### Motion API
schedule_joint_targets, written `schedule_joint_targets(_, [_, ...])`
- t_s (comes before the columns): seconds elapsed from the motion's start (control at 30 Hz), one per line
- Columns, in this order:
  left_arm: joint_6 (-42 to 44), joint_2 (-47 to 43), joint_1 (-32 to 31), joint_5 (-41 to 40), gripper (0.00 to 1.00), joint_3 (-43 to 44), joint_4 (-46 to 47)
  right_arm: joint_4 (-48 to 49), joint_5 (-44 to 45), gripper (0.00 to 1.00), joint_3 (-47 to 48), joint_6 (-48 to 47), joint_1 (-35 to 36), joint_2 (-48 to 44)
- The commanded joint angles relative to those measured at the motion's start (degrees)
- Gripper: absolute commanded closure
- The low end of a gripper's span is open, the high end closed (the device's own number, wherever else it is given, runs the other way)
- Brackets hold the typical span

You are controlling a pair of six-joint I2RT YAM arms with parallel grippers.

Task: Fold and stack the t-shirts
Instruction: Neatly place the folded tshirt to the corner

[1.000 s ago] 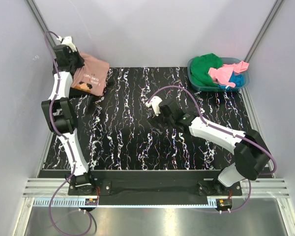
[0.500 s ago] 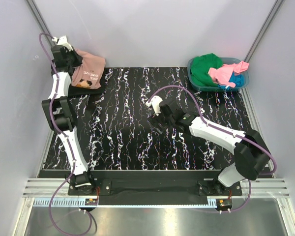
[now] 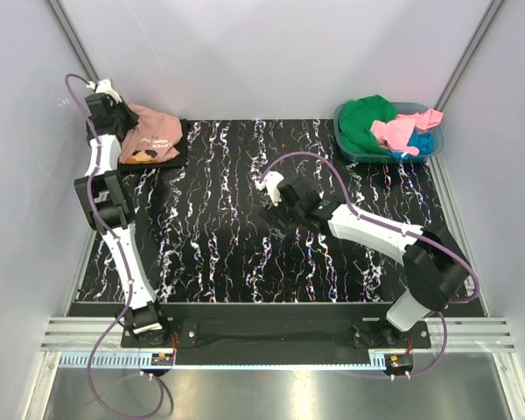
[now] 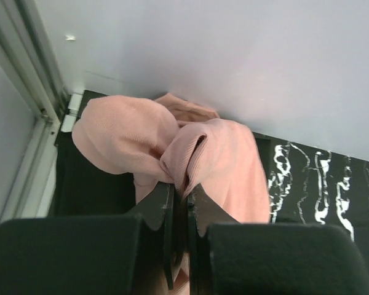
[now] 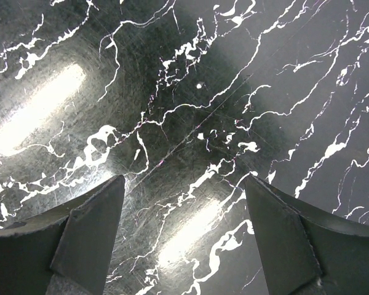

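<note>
A folded salmon-pink t-shirt (image 3: 155, 140) with a small brown-white print lies at the table's far left corner on top of a flat black board. My left gripper (image 3: 115, 122) is shut on a bunched fold of the salmon-pink t-shirt (image 4: 224, 160), pinched between its jaws (image 4: 179, 187). The black board shows beneath it. A green t-shirt (image 3: 365, 122), a bright pink t-shirt (image 3: 401, 131) and a blue t-shirt (image 3: 423, 142) are heaped in the teal basket (image 3: 343, 131) at the far right. My right gripper (image 3: 274, 210) (image 5: 184, 184) hangs open over bare marble-patterned table (image 5: 197, 123).
The left wall and a metal rail (image 4: 31, 104) stand close beside the left gripper. The black marbled table (image 3: 245, 254) stretches between the arms. The right arm's purple cable (image 3: 311, 157) loops above the table centre.
My left gripper has drawn the salmon-pink t-shirt further left and down. The right gripper has shifted slightly left and stays open.
</note>
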Motion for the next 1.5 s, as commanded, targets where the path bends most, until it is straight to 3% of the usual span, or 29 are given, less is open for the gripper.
schedule_joint_targets(0.0, [-1.24,-9.84,-2.15,1.07,1.00,-0.49,5.03,0.19,0.24,0.14,3.05,1.09,-0.61,-0.82])
schedule_joint_targets(0.17, [-3.17,-20.11,-6.20,0.46,1.00,-9.36,6.17,1.06,-0.02,0.14,0.24,1.62,-0.61,-5.02])
schedule_joint_targets(0.43, [-5.02,-28.66,-9.71,-0.34,1.00,-15.53,7.67,0.71,0.07,0.15,-4.59,2.76,-0.61,-11.10])
schedule_joint_targets(0.73, [-3.70,-25.94,-9.19,0.28,1.00,-14.57,6.52,0.71,0.24,0.15,-5.74,2.59,-0.61,-12.33])
schedule_joint_targets(1.07, [-2.92,-17.24,-6.73,2.92,1.00,-9.91,4.33,1.33,-0.46,0.15,-1.27,2.41,-0.61,-6.01])
schedule_joint_targets(1.3, [-3.96,-19.34,-7.51,3.09,1.00,-9.46,3.80,1.85,-0.55,0.16,-0.73,2.67,-0.61,-5.30])
schedule_joint_targets(1.47, [-6.87,-26.62,-9.10,2.39,1.00,-18.60,9.24,2.12,-0.90,0.16,-2.57,3.03,-0.61,-6.79])
